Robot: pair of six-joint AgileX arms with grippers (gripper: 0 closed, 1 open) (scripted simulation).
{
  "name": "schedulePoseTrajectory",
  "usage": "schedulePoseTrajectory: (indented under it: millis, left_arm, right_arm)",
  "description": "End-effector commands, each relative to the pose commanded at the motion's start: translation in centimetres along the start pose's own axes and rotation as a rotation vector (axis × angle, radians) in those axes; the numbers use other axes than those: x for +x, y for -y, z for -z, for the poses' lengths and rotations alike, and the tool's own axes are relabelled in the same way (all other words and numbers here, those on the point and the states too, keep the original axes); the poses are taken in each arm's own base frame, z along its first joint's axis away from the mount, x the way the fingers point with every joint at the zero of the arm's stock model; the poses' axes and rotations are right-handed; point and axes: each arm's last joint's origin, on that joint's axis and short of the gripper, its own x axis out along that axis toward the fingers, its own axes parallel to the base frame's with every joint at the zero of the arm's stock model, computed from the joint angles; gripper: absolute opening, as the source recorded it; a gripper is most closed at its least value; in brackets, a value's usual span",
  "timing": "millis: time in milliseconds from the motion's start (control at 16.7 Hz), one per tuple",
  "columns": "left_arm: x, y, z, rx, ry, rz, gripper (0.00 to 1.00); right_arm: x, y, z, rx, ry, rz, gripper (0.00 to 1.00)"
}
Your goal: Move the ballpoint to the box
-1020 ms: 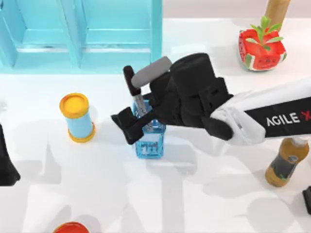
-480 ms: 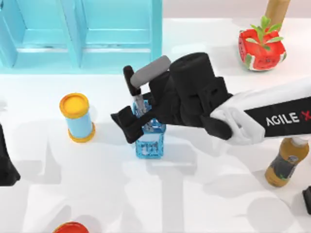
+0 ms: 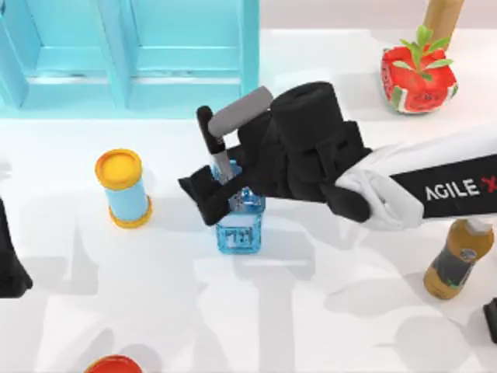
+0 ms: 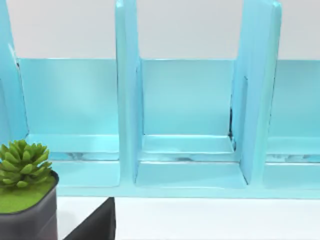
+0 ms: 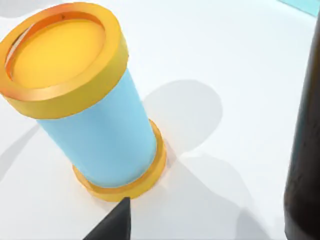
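Note:
The ballpoint stands tilted, its thick black half on top and its silver half pointing down into the clear blue square holder. My right gripper is open around the silver part just above the holder's mouth; the pen's tip is hidden behind the fingers. The box is a turquoise unit with open compartments at the back left, and the left wrist view looks straight into the box. In the right wrist view the ballpoint is a dark bar. My left arm is parked at the table's left edge.
A blue canister with a yellow lid stands left of the holder, and it shows as the canister close to the right wrist. A watermelon planter sits back right, a bottle right, a succulent pot near the left wrist.
My right gripper has crept slightly up and back while the ballpoint has stayed in the holder. The holder, the canister and the left arm have stayed put.

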Motion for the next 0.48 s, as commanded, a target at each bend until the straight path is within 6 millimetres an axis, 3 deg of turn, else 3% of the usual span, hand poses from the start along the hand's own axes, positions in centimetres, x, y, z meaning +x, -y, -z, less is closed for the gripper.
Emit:
schedulePoseTrajectory:
  millis: [240,480]
  left_arm:
    - [0.0,0.0,0.0,0.0,0.0,0.0,1.0]
    - [0.0,0.0,0.0,0.0,0.0,0.0,1.0]
  right_arm:
    - [-1.9,1.3,-1.4,-0.002,-0.005,0.002,0.0]
    - [-7.7,4.2,-4.7,0.002,-0.026,0.003,0.0]
